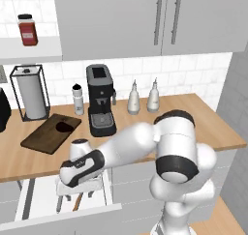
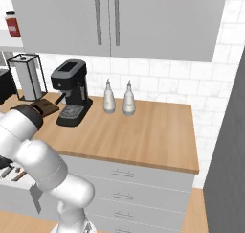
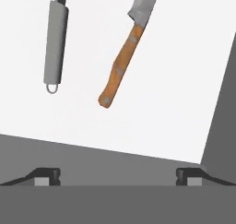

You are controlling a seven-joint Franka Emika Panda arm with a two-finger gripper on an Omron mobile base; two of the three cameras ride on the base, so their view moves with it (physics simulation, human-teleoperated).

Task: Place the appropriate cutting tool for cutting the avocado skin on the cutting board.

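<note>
The cutting tool, a knife with a light brown wooden handle and a narrow silver blade, lies on the white floor of an open drawer. A grey all-metal peeler lies to its left. My gripper hangs open above the drawer, its fingertips spread wide and nothing between them; the knife is ahead of it, untouched. From the left base view the gripper points down into the drawer below the counter. The dark cutting board lies on the counter with the avocado on it.
A black coffee machine stands right of the board, with a paper towel holder behind the board and a shaker between them. Two white bottles stand further right. The drawer's front edge juts out below the counter.
</note>
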